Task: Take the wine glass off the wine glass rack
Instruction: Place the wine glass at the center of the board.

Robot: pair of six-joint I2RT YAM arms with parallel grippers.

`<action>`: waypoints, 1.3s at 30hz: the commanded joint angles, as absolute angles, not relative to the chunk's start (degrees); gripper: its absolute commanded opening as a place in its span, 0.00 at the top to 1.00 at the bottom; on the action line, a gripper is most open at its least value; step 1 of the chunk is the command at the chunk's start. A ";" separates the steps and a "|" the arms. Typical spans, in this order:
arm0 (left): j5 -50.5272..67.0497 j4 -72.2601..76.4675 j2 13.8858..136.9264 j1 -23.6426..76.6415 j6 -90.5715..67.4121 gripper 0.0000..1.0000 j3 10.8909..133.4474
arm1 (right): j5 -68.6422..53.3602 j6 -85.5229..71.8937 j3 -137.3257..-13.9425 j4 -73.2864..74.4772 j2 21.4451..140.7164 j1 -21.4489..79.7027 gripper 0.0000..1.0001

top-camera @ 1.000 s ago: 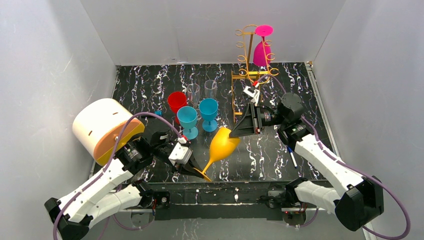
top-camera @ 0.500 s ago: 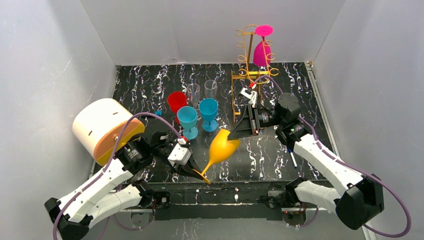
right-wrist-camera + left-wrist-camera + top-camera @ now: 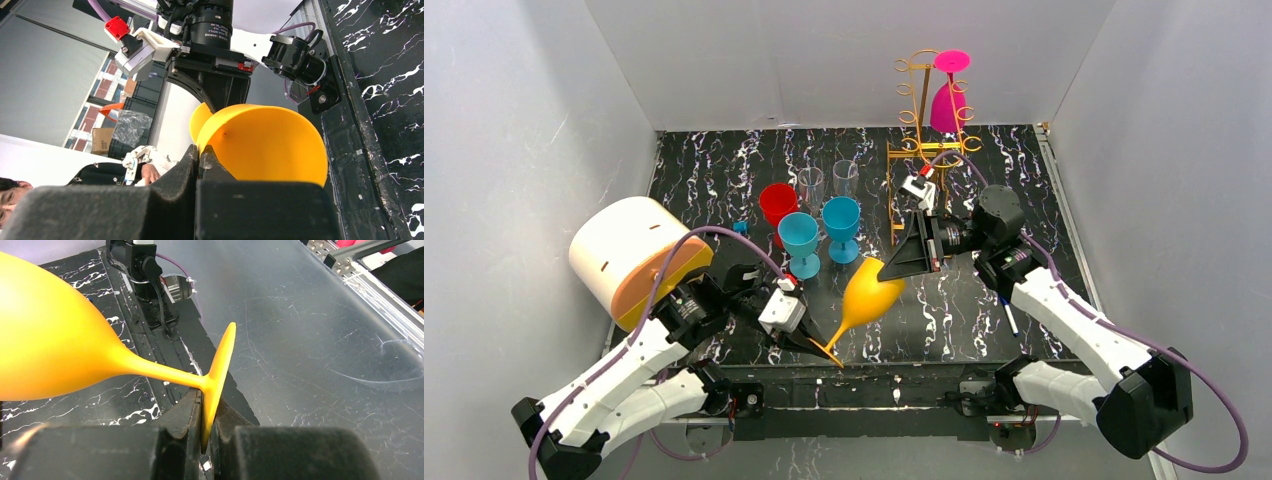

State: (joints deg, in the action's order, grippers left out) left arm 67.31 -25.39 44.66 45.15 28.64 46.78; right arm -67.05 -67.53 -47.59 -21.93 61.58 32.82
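A yellow wine glass (image 3: 869, 290) lies tilted above the table's front, held between both arms. My left gripper (image 3: 824, 350) is shut on the edge of its round foot (image 3: 220, 370), seen close in the left wrist view as the left gripper (image 3: 206, 425) pinches it. My right gripper (image 3: 886, 265) is shut on the rim of the yellow wine glass's bowl (image 3: 265, 145), the right gripper (image 3: 199, 155) pinching the thin wall. The gold wine glass rack (image 3: 921, 150) stands at the back right, with a pink wine glass (image 3: 946, 105) hanging upside down from it.
A red cup (image 3: 777, 205), two blue goblets (image 3: 800, 243) (image 3: 841, 225) and two clear glasses (image 3: 811, 185) stand mid-table. A white and orange cylinder (image 3: 629, 255) lies at the left. A pen (image 3: 1007, 315) lies by the right arm.
My right gripper closed its fingers on the yellow glass's rim. The left gripper kept its hold on the foot.
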 commanded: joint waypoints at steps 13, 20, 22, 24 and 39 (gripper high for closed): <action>63.35 -27.24 43.62 44.99 24.86 0.66 49.34 | -63.81 -54.60 -52.87 -10.25 58.63 34.00 0.99; 59.40 -27.85 42.17 45.00 23.46 0.58 49.21 | -62.16 -49.68 -55.01 -2.42 58.37 33.96 0.99; 58.08 -27.86 42.00 45.01 22.83 0.52 49.14 | -62.03 -49.66 -55.02 -2.31 58.21 33.94 0.99; 57.43 -27.98 41.93 44.93 22.59 0.48 49.26 | -61.61 -49.38 -55.03 -1.66 58.10 34.01 0.99; 41.09 -27.47 40.00 45.02 16.53 0.14 49.67 | -48.20 -37.58 -60.16 17.09 59.34 37.71 0.99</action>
State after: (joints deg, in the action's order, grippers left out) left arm 47.44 -27.46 41.32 45.12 19.44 47.75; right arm -54.89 -43.07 -55.79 10.87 59.57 35.38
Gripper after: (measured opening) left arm 0.833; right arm 0.040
